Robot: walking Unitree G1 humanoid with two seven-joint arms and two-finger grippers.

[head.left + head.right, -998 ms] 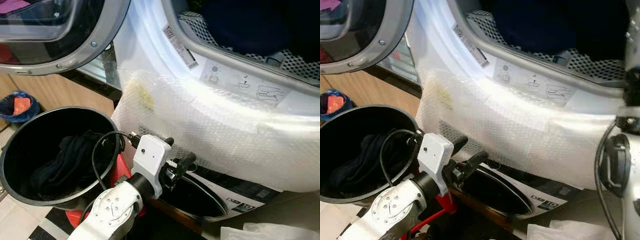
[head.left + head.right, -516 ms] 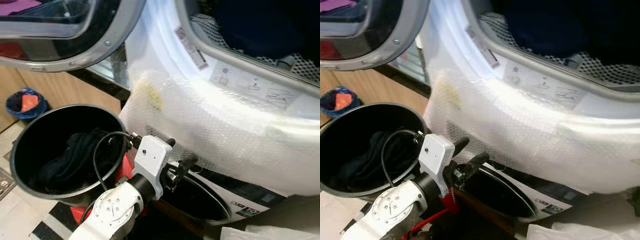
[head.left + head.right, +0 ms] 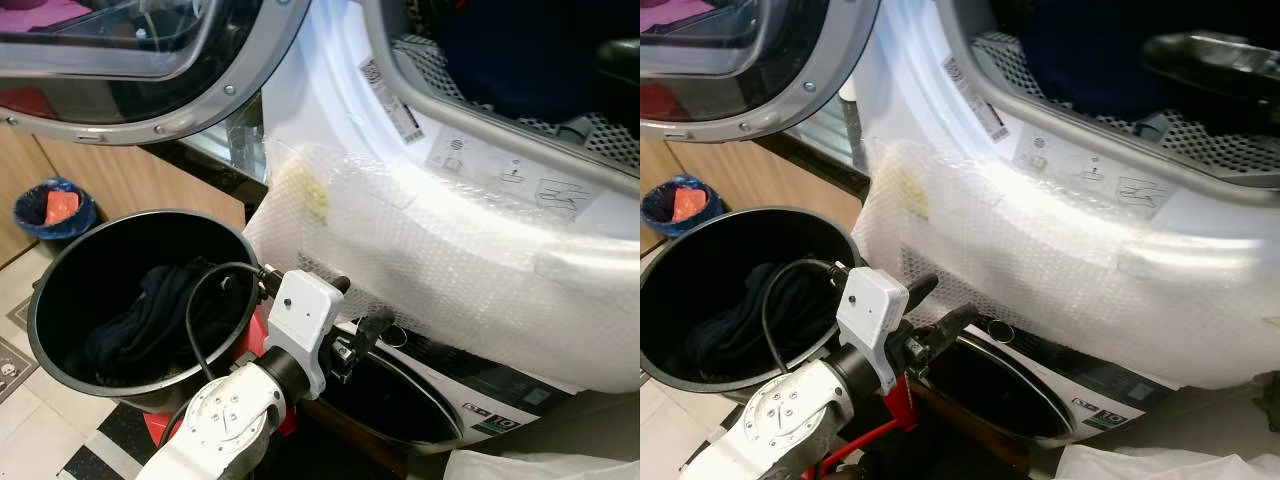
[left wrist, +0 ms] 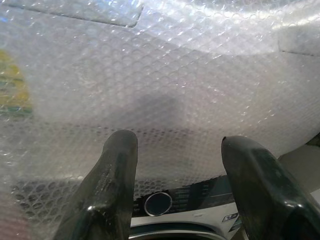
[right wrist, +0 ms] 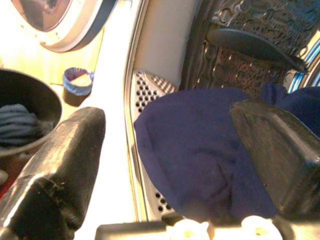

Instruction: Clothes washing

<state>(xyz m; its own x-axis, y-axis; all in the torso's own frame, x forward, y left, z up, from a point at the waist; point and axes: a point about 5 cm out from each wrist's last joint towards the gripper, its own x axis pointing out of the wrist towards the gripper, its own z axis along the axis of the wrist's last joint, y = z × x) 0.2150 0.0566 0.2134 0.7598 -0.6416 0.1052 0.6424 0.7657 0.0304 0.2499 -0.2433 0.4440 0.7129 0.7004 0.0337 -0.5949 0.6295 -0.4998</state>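
With our right hand spread above the blue garment in the drum, we judged a shallow pinch might drop it.

Home laundry corner: stacked front-load machines, upper drum open (lower front bubble-wrapped), round door swung aside, black laundry bucket of dark clothes, wood cabinets, tiled floor.

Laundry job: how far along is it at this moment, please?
Done: the door is open and a dark blue garment lies in the drum. In hand: the right gripper is open at the drum mouth, over that garment. Left: dark clothes remain in the black bucket; the left gripper is open and empty.
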